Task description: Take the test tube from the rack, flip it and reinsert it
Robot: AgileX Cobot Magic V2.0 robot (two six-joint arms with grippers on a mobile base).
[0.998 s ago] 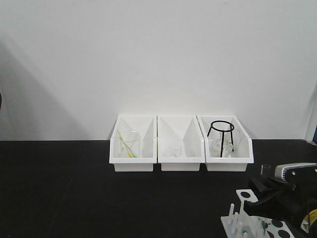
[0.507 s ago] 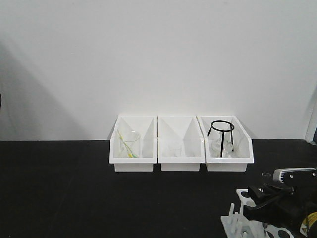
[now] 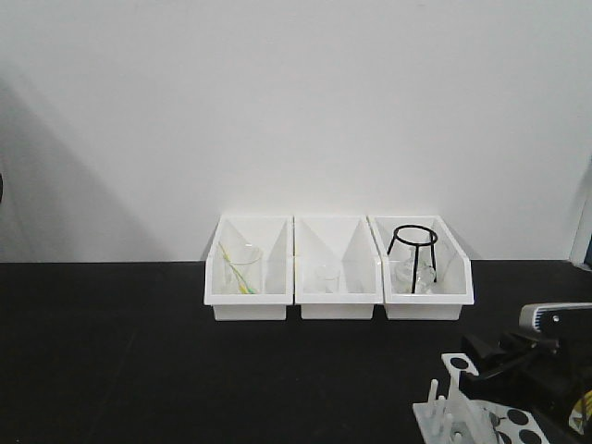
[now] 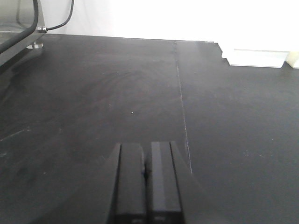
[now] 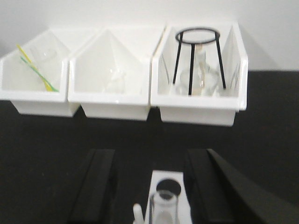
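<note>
The white rack (image 5: pixel 161 176) lies right under my right gripper (image 5: pixel 149 156), and it also shows at the bottom right of the front view (image 3: pixel 460 407), with upright pegs. The clear test tube (image 5: pixel 163 207) stands in the rack with its rimmed mouth up, between my right fingers and touching neither. The right gripper (image 3: pixel 483 353) is open, its black fingers (image 5: pixel 99 186) wide apart on both sides of the tube. I cannot make out the tube in the front view. My left gripper (image 4: pixel 146 148) is shut and empty, low over the bare black table.
Three white bins stand in a row at the back by the wall: the left bin (image 3: pixel 248 298) holds a beaker with yellow-green sticks, the middle bin (image 3: pixel 336 298) a small beaker, the right bin (image 3: pixel 424 298) a black ring tripod (image 3: pixel 413 242) and glassware. A metal frame (image 4: pixel 18 28) stands far left.
The tube's rim, seen beside the right gripper a second ago, has sunk and is gone from the front view. The right gripper dipped, then rose slightly. The left arm is out of that view.
</note>
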